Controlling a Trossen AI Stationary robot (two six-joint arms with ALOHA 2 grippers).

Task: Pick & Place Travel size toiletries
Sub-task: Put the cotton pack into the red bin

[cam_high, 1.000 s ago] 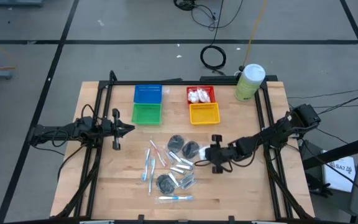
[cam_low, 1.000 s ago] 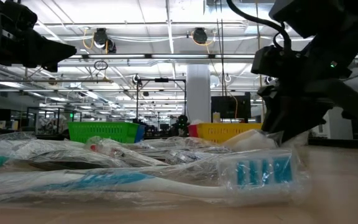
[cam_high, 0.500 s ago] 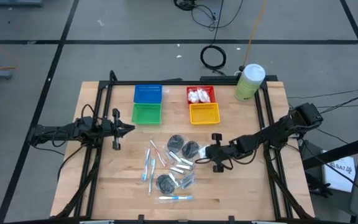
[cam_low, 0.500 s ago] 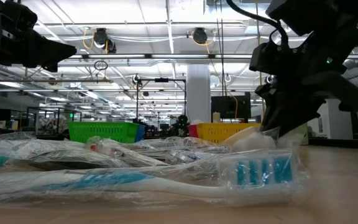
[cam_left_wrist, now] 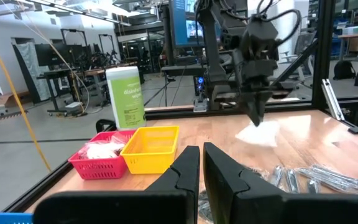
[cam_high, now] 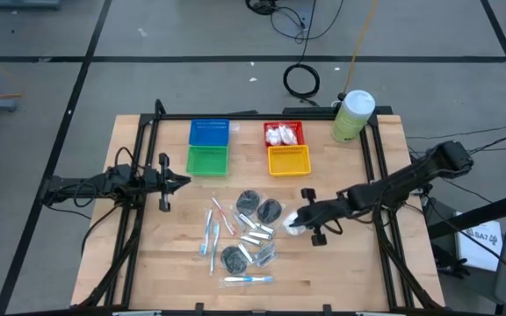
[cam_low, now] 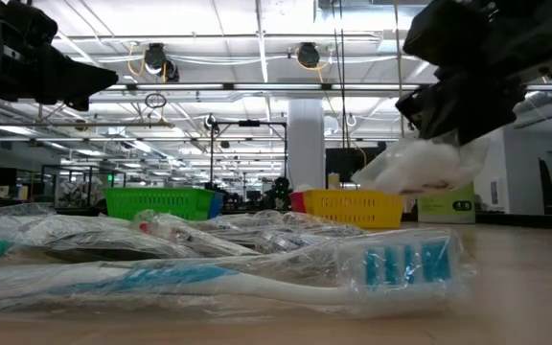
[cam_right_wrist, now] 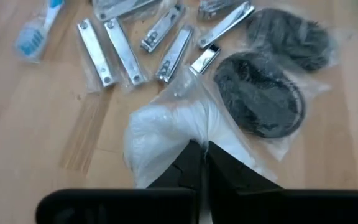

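right gripper [cam_high: 299,219] fingers clamped on white puffy packet [cam_low: 412,165], lifted clear of counter [cam_high: 350,263] beside dark discs [cam_high: 260,206] | left gripper [cam_high: 183,182] fingers together, parked by green basket [cam_high: 206,161] | risk: thin-wrap pinch, possible slip en route to red basket [cam_high: 283,133]

Two dark arms on show — the left arm [cam_high: 104,186] at mid-left of the high view, slim and matte black, jointed in short segments with thin black cables looping alongside. The right arm [cam_high: 402,184] at mid-right matches it, its bulkier black joint housing farthest right. Wrist views show tapered, flat-sided black fingers [cam_left_wrist: 225,174] — plain, unmarked.
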